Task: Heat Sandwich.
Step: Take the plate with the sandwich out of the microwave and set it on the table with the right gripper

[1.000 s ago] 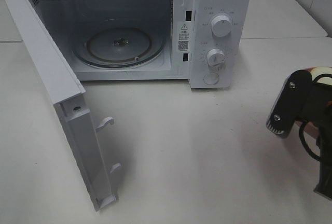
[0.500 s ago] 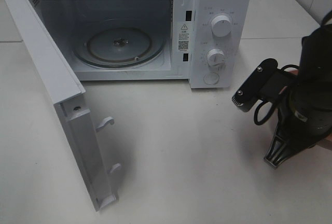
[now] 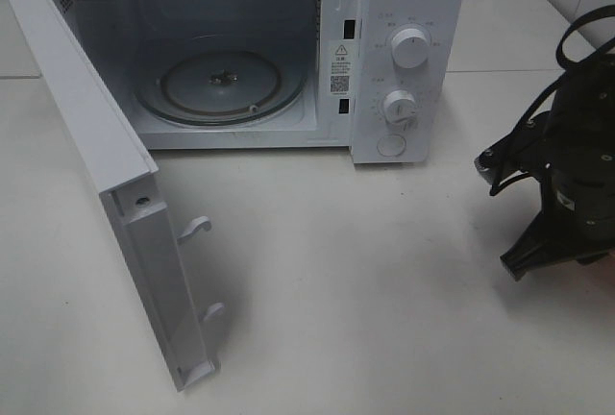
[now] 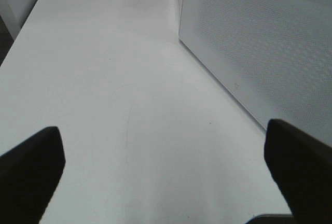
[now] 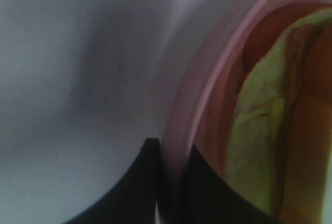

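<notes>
Two grippers are in use. The right gripper is clenched on the rim of a round pink plate, one black finger outside the rim and the other inside. The sandwich, seen as yellow-green filling with pale bread, lies on that plate just beside the inner finger; the close, blurred wrist view does not show whether they touch. In the high view the black right arm is at the right edge over the white counter, hiding plate and sandwich. The left gripper is released, jaws spread wide above bare counter beside the perforated side of a white microwave, whose door stands open, exposing the glass turntable.
</notes>
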Controlling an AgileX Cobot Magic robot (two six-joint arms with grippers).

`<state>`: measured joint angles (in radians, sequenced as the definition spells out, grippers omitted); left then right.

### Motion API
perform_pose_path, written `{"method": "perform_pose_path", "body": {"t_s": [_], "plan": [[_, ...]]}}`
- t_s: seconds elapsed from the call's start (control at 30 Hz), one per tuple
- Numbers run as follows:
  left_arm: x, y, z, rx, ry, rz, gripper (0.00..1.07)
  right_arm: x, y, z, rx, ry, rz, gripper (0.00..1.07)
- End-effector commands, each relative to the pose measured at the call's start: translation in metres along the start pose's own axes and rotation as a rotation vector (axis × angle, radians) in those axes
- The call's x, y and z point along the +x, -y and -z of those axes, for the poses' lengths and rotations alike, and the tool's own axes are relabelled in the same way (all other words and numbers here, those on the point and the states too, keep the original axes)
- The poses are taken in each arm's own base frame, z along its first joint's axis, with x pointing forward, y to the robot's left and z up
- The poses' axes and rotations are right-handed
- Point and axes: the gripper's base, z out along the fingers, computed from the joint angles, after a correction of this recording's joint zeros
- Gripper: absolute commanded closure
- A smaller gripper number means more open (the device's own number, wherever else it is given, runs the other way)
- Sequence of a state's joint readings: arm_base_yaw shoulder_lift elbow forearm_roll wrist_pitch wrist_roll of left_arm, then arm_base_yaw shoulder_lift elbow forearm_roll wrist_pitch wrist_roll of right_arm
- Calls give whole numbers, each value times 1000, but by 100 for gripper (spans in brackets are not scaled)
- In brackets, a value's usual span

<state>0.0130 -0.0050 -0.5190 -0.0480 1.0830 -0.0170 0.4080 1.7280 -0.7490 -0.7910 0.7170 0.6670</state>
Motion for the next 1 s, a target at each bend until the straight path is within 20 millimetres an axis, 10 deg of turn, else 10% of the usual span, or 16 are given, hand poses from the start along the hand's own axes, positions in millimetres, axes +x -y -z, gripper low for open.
{"method": "perform_pose_path", "body": {"t_s": [0.03, 0.67, 1.0], "plan": [[0, 0, 0, 1, 15, 5, 7, -4, 8, -12, 16, 6, -49, 105], [0, 0, 0, 1, 15, 5, 7, -6, 4, -38, -22, -15, -98, 97], [0, 0, 0, 1, 15, 5, 7, -14, 15, -23, -2, -25, -150, 70]]}}
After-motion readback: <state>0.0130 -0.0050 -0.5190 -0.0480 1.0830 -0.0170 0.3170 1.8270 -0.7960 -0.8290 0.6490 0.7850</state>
